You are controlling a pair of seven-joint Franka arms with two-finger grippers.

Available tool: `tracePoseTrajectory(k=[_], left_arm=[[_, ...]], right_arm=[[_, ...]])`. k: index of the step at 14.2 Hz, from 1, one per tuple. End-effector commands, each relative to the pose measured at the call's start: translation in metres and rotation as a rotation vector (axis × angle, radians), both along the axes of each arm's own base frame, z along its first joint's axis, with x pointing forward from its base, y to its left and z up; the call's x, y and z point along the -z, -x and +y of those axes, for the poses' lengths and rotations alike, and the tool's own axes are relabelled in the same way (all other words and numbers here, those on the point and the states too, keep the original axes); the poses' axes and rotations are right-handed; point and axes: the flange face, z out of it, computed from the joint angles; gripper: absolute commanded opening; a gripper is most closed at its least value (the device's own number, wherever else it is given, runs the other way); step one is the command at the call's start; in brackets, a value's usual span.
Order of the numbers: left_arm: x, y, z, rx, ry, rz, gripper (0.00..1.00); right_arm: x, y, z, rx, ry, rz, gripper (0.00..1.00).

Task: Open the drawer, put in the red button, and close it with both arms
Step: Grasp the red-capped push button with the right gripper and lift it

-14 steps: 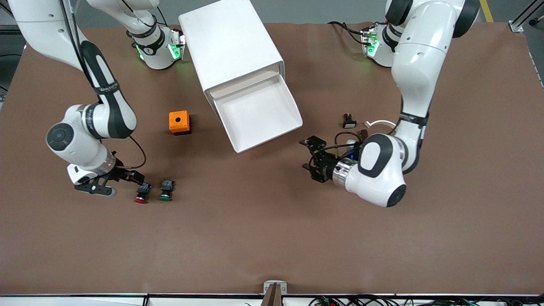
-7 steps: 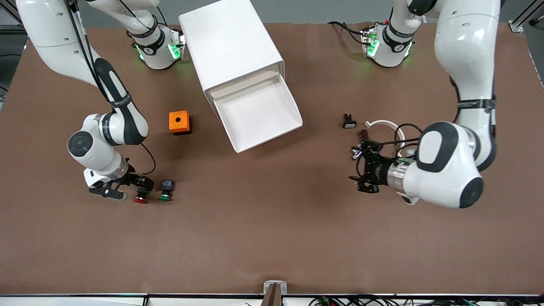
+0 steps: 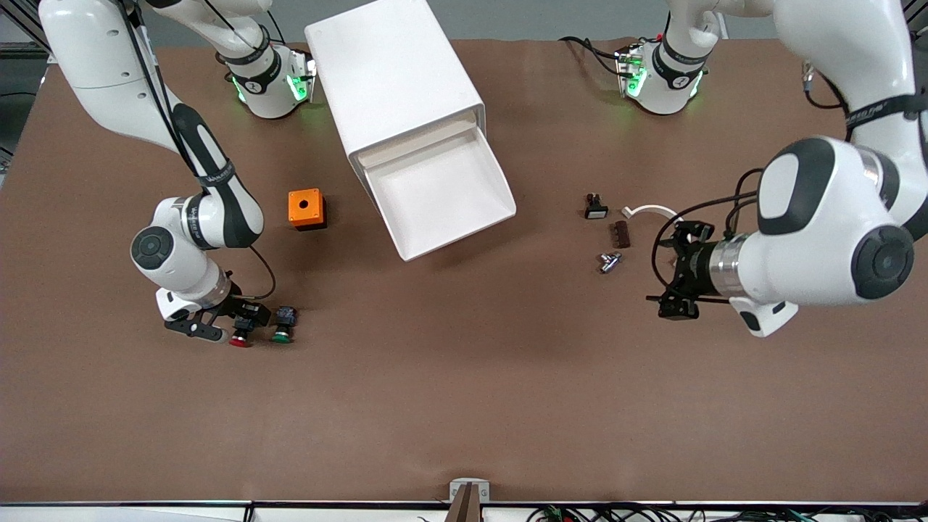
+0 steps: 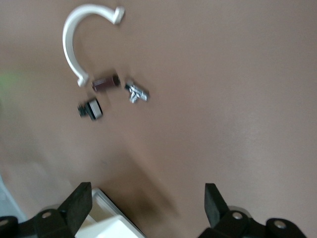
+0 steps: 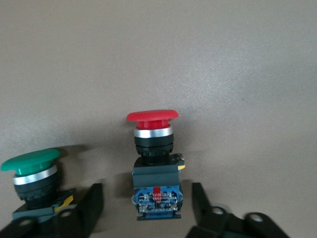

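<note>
The red button (image 5: 152, 148) lies on its side on the brown table (image 3: 464, 406), near the right arm's end, well apart from the drawer (image 3: 438, 190) and nearer to the front camera than the orange box (image 3: 305, 209). A green button (image 3: 283, 324) lies just beside it. The drawer stands pulled out of the white cabinet (image 3: 391, 76) and shows nothing inside.

The right gripper (image 5: 147, 206) is set low at the table with its jaws spread to either side of the button's black-and-blue body; contact is not yet seen in the right wrist view. The left gripper (image 3: 676, 274) hangs over the table near several small parts (image 3: 612, 246), its jaws spread and holding nothing; that arm is moving.

The button is judged light, rigid and hard-shelled. The rounded cap is likely smooth and apt to slip, so hold should be taken on the flat faces of the square body. As it lies, it may roll or skid if pressed unevenly, and the green button is close enough to be nudged.

The right fingertips show in the wrist view but are masked in the front view. The small parts can be told apart.
</note>
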Motion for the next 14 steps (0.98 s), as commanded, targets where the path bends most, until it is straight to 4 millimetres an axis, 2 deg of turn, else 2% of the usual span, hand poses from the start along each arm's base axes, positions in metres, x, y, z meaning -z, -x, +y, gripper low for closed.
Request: tracePoseTrajectory(k=[1, 2, 5, 6, 8, 10, 12, 14], left_arm=[[-0.038, 0.025, 0.002, 0.202, -0.015, -0.05, 1.0], [-0.049, 0.032, 0.005, 0.274, -0.015, -0.068, 1.0], [-0.072, 0.05, 0.014, 0.446, -0.005, -0.11, 1.0], [-0.077, 0.053, 0.017, 0.516, 0.007, -0.125, 1.0], [-0.079, 0.058, 0.024, 0.688, 0.042, -0.147, 1.0], [-0.08, 0.06, 0.027, 0.81, 0.039, -0.161, 1.0], [-0.076, 0.059, 0.024, 0.875, 0.03, -0.178, 1.0], [-0.071, 0.06, 0.017, 0.971, 0.052, -0.222, 1.0]], right_arm=[[0.003, 0.0, 0.0, 0.02, -0.007, 0.006, 0.05], [0.003, 0.0, 0.001, 0.02, -0.007, 0.007, 0.0], [-0.009, -0.001, 0.003, 0.033, -0.01, 0.03, 0.0], [-0.026, -0.001, 0.008, 0.057, -0.013, 0.043, 0.0], [-0.077, 0.003, 0.032, 0.132, -0.015, 0.097, 0.0], [-0.141, 0.011, 0.074, 0.228, -0.013, 0.139, 0.0], [-0.192, 0.031, 0.131, 0.332, -0.036, 0.155, 0.0], [-0.223, 0.056, 0.191, 0.408, -0.07, 0.143, 0.0]])
